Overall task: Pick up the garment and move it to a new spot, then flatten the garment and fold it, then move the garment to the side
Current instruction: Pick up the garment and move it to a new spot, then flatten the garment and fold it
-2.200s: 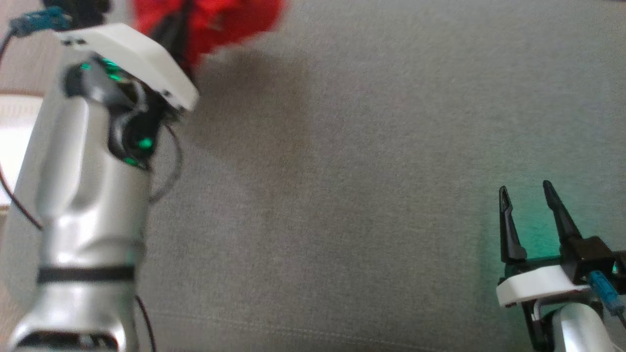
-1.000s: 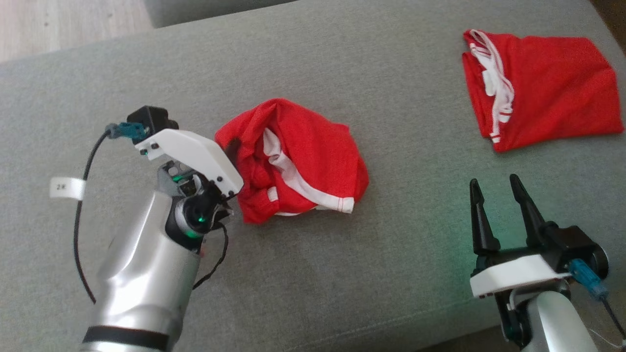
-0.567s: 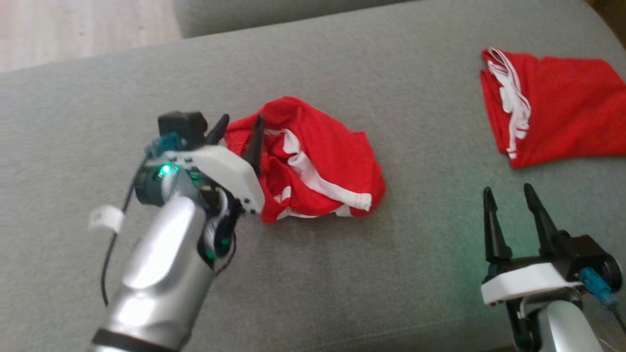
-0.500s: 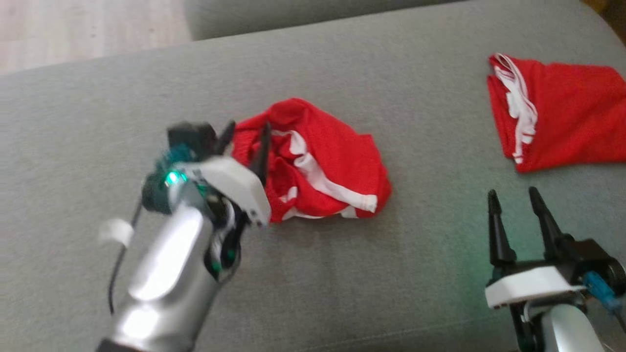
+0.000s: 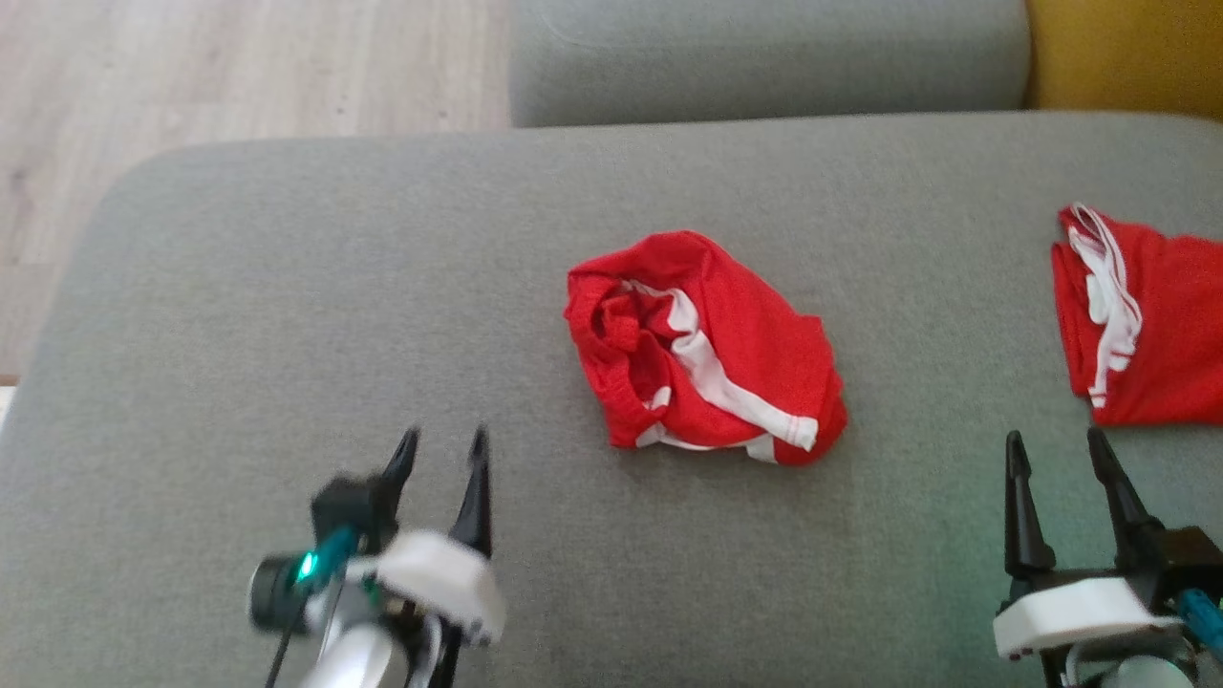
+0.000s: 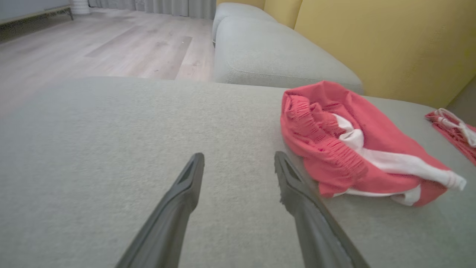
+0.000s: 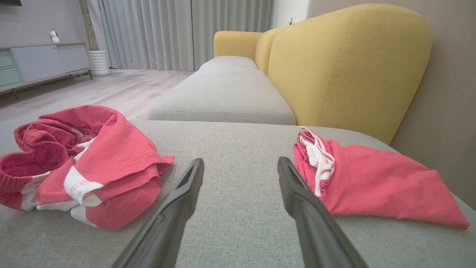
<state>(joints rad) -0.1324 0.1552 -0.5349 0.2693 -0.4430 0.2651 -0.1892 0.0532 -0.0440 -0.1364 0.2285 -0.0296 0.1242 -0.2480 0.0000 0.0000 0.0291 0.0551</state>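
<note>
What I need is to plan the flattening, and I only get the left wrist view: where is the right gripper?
Observer: The right gripper is at the head view's lower right, apart from the crumpled garment.
Operator: Is it open?
Observer: Yes, its fingers stand apart with nothing between them.
Operator: What is the red cloth at my right edge?
Observer: A second red garment, lying flat near the yellow backrest.

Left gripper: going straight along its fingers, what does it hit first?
Likely just bare cushion: the open left gripper points past the crumpled red garment, which lies to its right. Whether the tips would graze the cushion is unclear.
</note>
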